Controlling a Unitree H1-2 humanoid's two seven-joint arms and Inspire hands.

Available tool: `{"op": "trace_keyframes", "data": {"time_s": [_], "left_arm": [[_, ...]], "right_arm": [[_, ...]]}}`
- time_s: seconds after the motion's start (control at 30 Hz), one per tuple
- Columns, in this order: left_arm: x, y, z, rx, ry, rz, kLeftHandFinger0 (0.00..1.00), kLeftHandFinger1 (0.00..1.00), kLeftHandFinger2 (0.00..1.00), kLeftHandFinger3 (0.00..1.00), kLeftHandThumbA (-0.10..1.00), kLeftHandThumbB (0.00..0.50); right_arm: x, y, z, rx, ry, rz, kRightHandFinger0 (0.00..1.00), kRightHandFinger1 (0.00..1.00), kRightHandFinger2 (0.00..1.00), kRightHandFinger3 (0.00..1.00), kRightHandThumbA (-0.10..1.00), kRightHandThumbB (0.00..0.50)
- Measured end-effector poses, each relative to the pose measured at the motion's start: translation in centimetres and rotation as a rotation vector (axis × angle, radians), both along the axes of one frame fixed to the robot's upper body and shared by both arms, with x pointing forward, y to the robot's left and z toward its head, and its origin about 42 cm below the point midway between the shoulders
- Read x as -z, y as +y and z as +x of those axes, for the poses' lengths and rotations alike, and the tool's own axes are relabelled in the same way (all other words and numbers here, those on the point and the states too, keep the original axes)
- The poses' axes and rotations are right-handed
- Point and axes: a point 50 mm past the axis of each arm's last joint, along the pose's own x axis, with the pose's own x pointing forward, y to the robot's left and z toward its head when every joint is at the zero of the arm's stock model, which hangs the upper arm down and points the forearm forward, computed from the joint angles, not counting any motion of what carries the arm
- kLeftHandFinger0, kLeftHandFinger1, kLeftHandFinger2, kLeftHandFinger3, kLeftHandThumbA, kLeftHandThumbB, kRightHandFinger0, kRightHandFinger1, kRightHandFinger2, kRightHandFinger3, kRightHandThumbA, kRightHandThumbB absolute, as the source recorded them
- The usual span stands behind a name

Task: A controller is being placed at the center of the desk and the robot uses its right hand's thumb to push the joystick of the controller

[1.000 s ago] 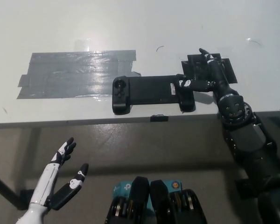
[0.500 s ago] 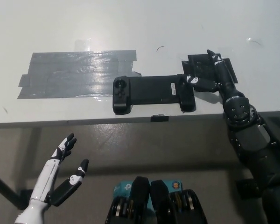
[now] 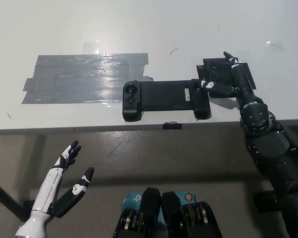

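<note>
White desk (image 3: 139, 25) fills the far part of the scene, its near edge running across the middle, with grey floor below it. At the desk's right the black right hand (image 3: 227, 79) lies on a black tape patch (image 3: 212, 68), fingers spread and holding nothing, its thumb (image 3: 208, 85) reaching left to the right end of the controller (image 3: 165, 98). That black controller lies lengthwise near the desk's near edge, round joystick (image 3: 130, 91) at its left end. Compared with a second ago the thumb has drawn back to the controller's right edge and the fingers have swung right. A grey tape patch (image 3: 84, 78) lies left of the controller. The white left hand (image 3: 64, 186) hangs open at lower left, below the desk
</note>
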Motion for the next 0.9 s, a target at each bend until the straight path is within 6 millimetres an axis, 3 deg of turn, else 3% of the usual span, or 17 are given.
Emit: {"op": "trace_keyframes", "data": {"time_s": [0.03, 0.1, 0.23, 0.37, 0.67, 0.7, 0.73, 0.9], "left_arm": [[0.0, 0.0, 0.0, 0.0, -0.001, 0.0, 1.0, 1.0, 1.0, 1.0, 0.71, 0.007], [-0.1, 0.0, 0.1, 0.0, -0.002, 0.0, 1.0, 1.0, 1.0, 1.0, 0.71, 0.004], [-0.1, 0.0, 0.1, 0.001, -0.003, 0.001, 1.0, 1.0, 1.0, 1.0, 0.7, 0.005], [0.1, 0.0, 0.1, -0.001, 0.002, 0.001, 1.0, 1.0, 1.0, 1.0, 0.71, 0.013], [0.2, 0.0, 0.1, -0.002, 0.009, 0.001, 1.0, 1.0, 1.0, 1.0, 0.71, 0.014], [0.2, 0.0, 0.1, -0.002, 0.01, 0.001, 1.0, 1.0, 1.0, 1.0, 0.71, 0.014], [0.2, 0.0, 0.1, -0.003, 0.011, 0.001, 1.0, 1.0, 1.0, 1.0, 0.71, 0.014], [0.2, 0.0, 0.2, -0.004, 0.015, 0.003, 1.0, 1.0, 1.0, 1.0, 0.72, 0.01]], "right_arm": [[-0.2, 0.0, 0.1, 0.001, -0.005, 0.002, 1.0, 1.0, 1.0, 1.0, 1.0, 0.181], [-0.5, 0.1, 0.1, 0.001, -0.018, 0.009, 1.0, 1.0, 1.0, 1.0, 1.0, 0.266], [-2.3, 0.6, 0.1, -0.02, -0.09, 0.032, 1.0, 1.0, 1.0, 1.0, 1.0, 0.328], [-4.7, 1.0, -0.4, -0.038, -0.191, 0.056, 1.0, 1.0, 1.0, 1.0, 1.0, 0.431], [-9.2, 1.6, -2.8, -0.093, -0.37, 0.079, 1.0, 1.0, 1.0, 1.0, 1.0, 0.367], [-9.5, 1.7, -3.1, -0.097, -0.383, 0.082, 1.0, 1.0, 1.0, 1.0, 1.0, 0.403], [-10.1, 1.8, -3.6, -0.107, -0.408, 0.088, 1.0, 1.0, 1.0, 1.0, 1.0, 0.372], [-12.1, 2.4, -5.9, -0.14, -0.492, 0.127, 1.0, 1.0, 1.0, 1.0, 1.0, 0.379]]}}
